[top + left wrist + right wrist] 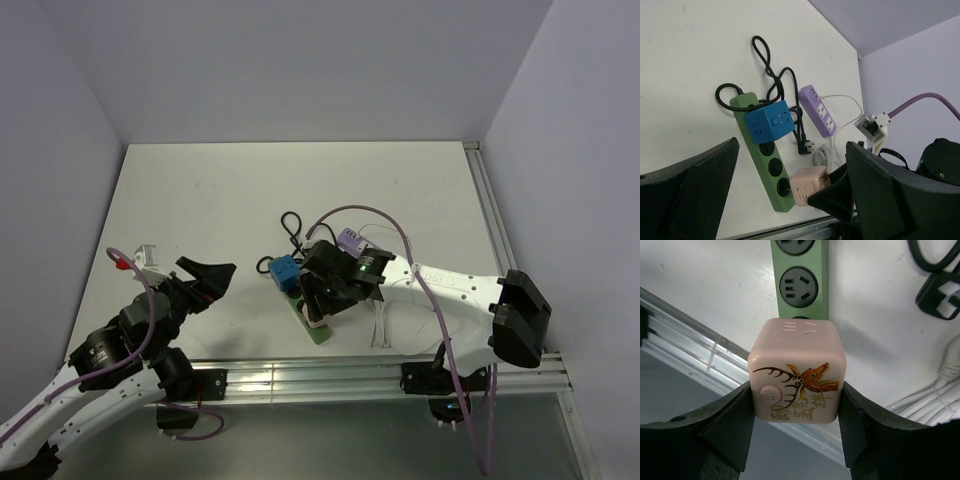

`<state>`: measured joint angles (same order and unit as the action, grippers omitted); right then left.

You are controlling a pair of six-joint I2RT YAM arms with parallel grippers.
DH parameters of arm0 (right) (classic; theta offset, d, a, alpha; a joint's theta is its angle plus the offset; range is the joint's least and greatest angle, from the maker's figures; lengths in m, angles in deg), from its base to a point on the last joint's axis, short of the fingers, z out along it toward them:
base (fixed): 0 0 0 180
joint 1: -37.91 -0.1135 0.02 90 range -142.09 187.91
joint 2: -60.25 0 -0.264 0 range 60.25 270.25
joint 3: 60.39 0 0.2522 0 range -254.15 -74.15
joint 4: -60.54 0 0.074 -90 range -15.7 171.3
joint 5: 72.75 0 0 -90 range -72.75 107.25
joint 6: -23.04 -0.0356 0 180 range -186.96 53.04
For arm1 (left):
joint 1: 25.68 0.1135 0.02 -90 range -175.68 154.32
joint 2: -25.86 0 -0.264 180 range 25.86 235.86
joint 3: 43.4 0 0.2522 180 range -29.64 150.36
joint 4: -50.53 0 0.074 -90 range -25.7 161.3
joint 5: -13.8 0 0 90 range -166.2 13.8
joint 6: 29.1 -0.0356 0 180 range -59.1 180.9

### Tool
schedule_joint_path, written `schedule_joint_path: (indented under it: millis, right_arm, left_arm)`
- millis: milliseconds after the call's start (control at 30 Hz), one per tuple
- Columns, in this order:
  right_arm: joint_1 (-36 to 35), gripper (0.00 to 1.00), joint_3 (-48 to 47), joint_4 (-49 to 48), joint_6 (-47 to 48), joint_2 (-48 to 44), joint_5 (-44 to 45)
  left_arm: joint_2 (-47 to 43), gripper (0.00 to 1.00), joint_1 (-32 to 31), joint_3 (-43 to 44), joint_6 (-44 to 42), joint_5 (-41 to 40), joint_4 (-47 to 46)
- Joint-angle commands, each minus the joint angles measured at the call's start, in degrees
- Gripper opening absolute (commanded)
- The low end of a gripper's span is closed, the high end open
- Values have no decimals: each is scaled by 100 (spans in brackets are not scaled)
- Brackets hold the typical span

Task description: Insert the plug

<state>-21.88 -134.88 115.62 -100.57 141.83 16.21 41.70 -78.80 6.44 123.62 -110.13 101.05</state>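
Note:
The bright blue plug [285, 271] sits on the far part of the green power strip [322, 333]; it also shows in the left wrist view [769, 121] on the strip [742, 104]. My right gripper [318, 305] is shut on a pink cube adapter [796, 370] with a deer print, its fingers [730, 425] on both sides. The pink cube [807, 186] is over the strip's nearest socket; I cannot tell if it is seated. My left gripper [215, 280] is open and empty, left of the strip.
A purple power strip [350, 240] with a white cable [825, 152] lies right of the green strip. A black cable [292, 228] with its plug [805, 146] loops beyond it. An aluminium rail [300, 380] runs along the table's near edge.

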Motion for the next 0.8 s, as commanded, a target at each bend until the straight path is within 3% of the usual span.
schedule_joint_path:
  millis: [0,767]
  right_arm:
    - [-164,0,-247,78,-120,112,209]
    - [-182,0,-9,-283,38,437,156]
  left_arm:
    - [-72,93,-5,-48,-49,-35,-63]
    - [-283,93,-5,-66,-76,-26,86]
